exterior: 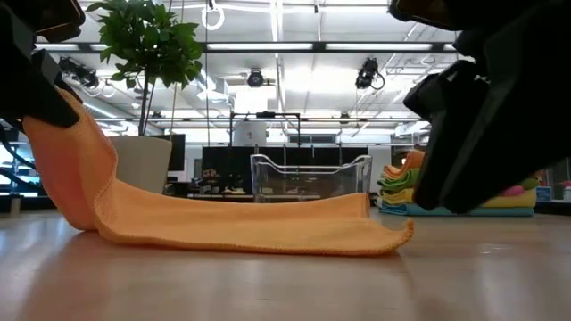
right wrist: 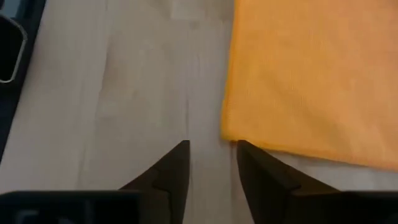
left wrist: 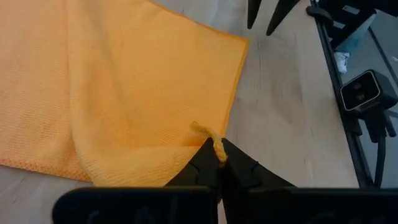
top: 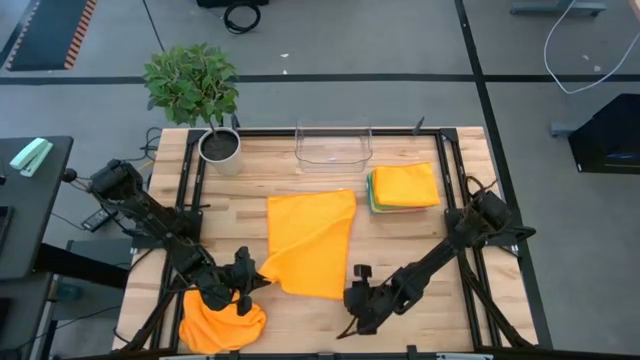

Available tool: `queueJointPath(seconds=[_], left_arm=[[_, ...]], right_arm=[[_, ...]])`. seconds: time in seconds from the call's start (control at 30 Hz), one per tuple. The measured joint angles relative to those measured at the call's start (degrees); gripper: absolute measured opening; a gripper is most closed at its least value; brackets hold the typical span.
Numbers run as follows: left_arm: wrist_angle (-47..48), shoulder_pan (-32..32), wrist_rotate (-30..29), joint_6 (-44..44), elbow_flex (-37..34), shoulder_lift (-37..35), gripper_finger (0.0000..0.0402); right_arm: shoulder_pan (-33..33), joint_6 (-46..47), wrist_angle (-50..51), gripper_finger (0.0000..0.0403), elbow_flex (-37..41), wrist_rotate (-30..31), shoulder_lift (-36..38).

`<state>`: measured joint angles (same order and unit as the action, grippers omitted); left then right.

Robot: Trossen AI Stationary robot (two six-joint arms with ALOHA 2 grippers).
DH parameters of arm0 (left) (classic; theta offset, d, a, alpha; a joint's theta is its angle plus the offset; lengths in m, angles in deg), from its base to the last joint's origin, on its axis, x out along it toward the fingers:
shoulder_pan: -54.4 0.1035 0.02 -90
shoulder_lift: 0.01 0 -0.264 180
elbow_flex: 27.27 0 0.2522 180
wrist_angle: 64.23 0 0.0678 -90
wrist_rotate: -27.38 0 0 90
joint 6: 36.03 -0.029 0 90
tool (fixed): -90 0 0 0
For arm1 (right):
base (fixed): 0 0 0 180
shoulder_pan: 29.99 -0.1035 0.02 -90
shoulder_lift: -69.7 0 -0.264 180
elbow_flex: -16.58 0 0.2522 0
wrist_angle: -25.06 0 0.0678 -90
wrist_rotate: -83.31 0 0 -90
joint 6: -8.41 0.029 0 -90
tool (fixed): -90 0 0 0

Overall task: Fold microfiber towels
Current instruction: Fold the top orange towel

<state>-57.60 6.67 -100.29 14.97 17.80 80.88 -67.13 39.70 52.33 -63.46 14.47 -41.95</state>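
From above, an orange towel [top: 308, 243] lies unfolded mid-bench [top: 420, 240], the left gripper [top: 243, 283] at its near left corner and the right gripper [top: 358, 292] just off its near right corner, with finished towels stacked [top: 404, 187] beyond. The left wrist view shows that arm's jaws pinched shut on the corner; the right wrist view shows its jaws parted and empty, the towel's corner just ahead. The fold appears not yet begun; next, the right corner likely needs gripping too.

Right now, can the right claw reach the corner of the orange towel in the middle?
Probably yes. The right claw is open just beside the orange towel corner, with only bare table between them.
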Motion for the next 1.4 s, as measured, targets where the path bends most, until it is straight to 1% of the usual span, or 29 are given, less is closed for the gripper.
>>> queueJointPath(seconds=[0.1, 0.2, 0.3, 0.37, 0.43, 0.5, 0.57, 0.63, 0.7, 0.83, 0.87, 0.9, 1.03, 1.1, 1.27, 1.4], left_arm=[[-0.1, 0.0, 0.0, 0.3, 0.0, 0.0, 0.0005], [-0.2, 0.0, 0.4, 0.5, 0.0, 0.0, 0.0006], [-0.2, 0.0, 0.4, 0.5, 0.0, 0.0, 0.0011], [-0.2, 0.0, 0.4, 0.9, 0.0, 0.0, 0.0009], [-0.3, 0.0, 0.4, 0.9, 0.0, 0.0, 0.0005], [-0.2, 0.0, 0.5, 1.1, 0.0, 0.0, 0.0006], [-0.6, 0.0, 0.4, 1.3, 0.0, 0.0, 0.0010], [-0.8, 0.0, 0.4, 1.9, 0.0, 0.0, 0.0011], [-1.4, 0.0, 0.4, 2.3, 0.0, 0.0, 0.0007], [-2.0, 0.0, 0.5, 2.4, 0.0, 0.0, 0.0007], [-2.2, 0.0, 0.5, 2.4, 0.0, 0.0, 0.0009], [-2.3, 0.0, 0.5, 2.4, 0.0, 0.0, 0.0010], [-3.5, 0.3, 0.5, 2.8, 0.0, 0.0, 0.0006], [-5.8, 0.3, 0.5, 3.4, 0.0, 0.0, 0.0006], [-13.9, 0.3, 0.5, 4.0, 0.0, 0.3, 0.0008], [-15.5, 0.3, 0.4, 5.7, 3.2, 2.4, 0.0006]], right_arm=[[0.3, -3.1, -0.5, 0.0155, -0.8, -0.1, -0.7], [0.6, -5.8, -0.6, 0.0164, -1.0, -0.3, -1.0], [1.4, -8.3, -2.0, 0.0165, -0.9, -2.5, -1.4], [2.3, -9.5, -3.5, 0.0165, -0.9, -4.6, -2.2], [3.1, -10.5, -3.0, 0.0165, -0.8, -5.3, -2.9], [4.1, -10.4, -4.0, 0.0165, -0.8, -5.7, -3.8], [4.7, -9.4, -4.2, 0.0163, -0.9, -8.4, -4.5], [4.9, -7.6, -4.5, 0.0151, -1.2, -9.7, -5.4], [4.4, -6.1, -3.9, 0.0124, -1.2, -9.0, -5.5], [2.7, -5.4, -3.3, 0.0037, -1.1, -6.1, -5.2], [2.4, -5.1, -3.1, 0.0020, -1.1, -6.1, -4.8], [2.3, -4.3, -2.4, 0.0012, -1.0, -6.4, -4.5], [1.1, 1.8, 3.1, 0.0007, -0.7, -8.7, -2.0], [-0.1, 4.6, 6.7, 0.0005, -0.5, -9.3, -0.1], [-4.9, 7.9, 12.0, 0.0003, -0.7, -8.4, 6.1], [-9.6, 12.4, 12.5, 0.0003, -0.7, -6.9, 10.9]])
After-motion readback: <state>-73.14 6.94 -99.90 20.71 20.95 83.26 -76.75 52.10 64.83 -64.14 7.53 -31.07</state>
